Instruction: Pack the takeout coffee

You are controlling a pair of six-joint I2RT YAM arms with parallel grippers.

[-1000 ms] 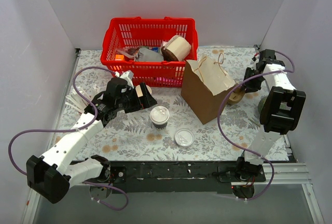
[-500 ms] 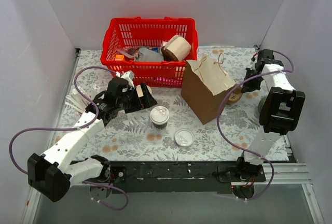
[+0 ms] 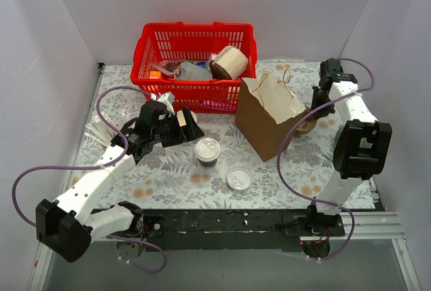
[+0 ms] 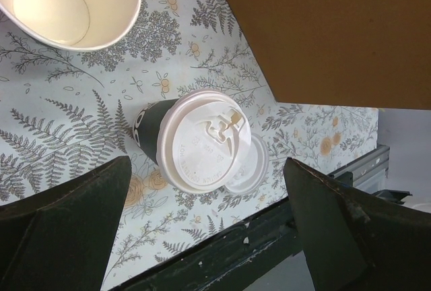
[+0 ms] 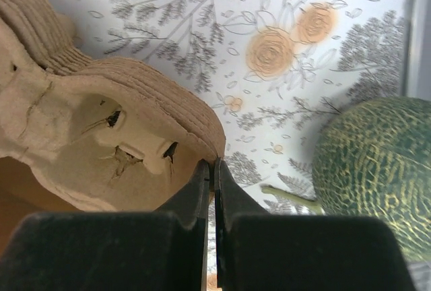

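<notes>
Dark grey-green paper with a white plastic lid: the takeout coffee (image 4: 202, 146) stands upright on the flowered desk (image 4: 60, 122). It is just ahead of the left pincer (image 4: 207, 163) and in line with the gap between its two black fingers (image 4: 74, 217). That pincer is spread wide and holds nothing; neither finger touches the cup. A loose white lid (image 4: 254, 170) lies flat on the desk on the cup's far side from the pincer, and the cup partly hides it. A lidless cup (image 4: 67, 5) with a cream inside sits off to one side of the pincer. A brown paper bag (image 3: 269, 112) stands farther ahead, and a red basket (image 3: 195, 58) is beyond it. The right pincer (image 5: 214, 164) is closed, its tips meeting at the rim of a moulded pulp tray (image 5: 101, 122). Whether it pinches that rim cannot be told. A green netted melon (image 5: 377, 170) rests near its other side.
</notes>
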